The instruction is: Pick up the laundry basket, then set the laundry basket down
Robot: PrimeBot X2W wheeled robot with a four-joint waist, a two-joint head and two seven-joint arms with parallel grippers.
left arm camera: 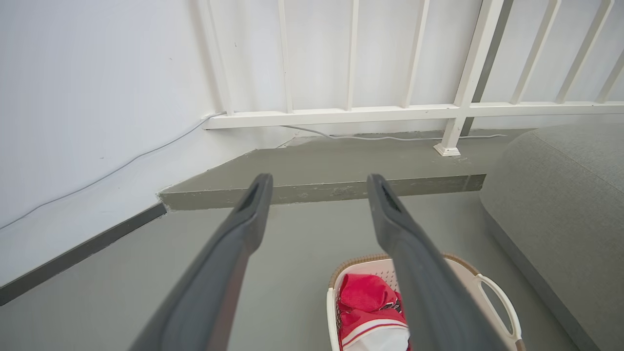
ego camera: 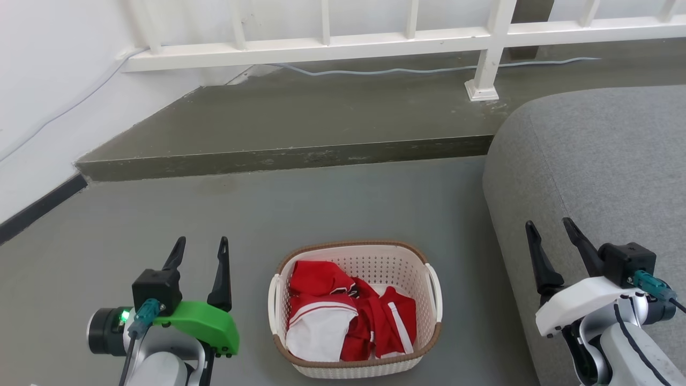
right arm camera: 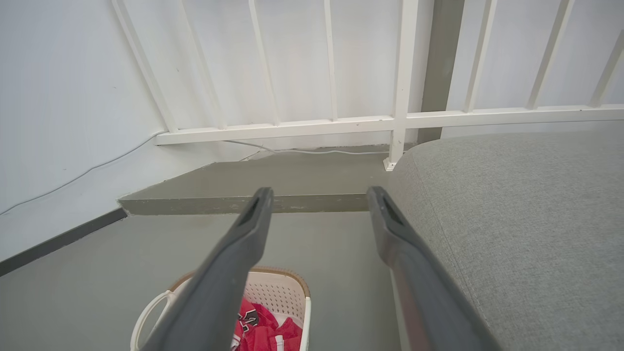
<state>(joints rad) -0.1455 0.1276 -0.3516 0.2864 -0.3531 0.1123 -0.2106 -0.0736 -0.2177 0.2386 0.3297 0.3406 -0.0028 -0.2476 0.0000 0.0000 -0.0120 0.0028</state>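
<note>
The laundry basket point(ego camera: 412, 271) stands on the grey floor at the bottom centre of the head view: cream perforated plastic, brown woven-look rim, a white handle on each side, red and white clothes inside. My left gripper point(ego camera: 199, 245) is open to the basket's left, apart from it. Over the sofa's edge on the basket's right, my right gripper point(ego camera: 549, 227) is open and holds nothing. The left wrist view catches the basket point(left arm camera: 487, 287) low and to the right, partly behind a finger. In the right wrist view the basket point(right arm camera: 273, 288) lies low and to the left.
A grey sofa point(ego camera: 600, 171) fills the right side, close to the basket. A raised concrete step point(ego camera: 289, 155) runs across behind the basket, with a white railing point(ego camera: 321, 45) and a cable beyond it. A white wall point(ego camera: 48, 80) with dark skirting stands at the left.
</note>
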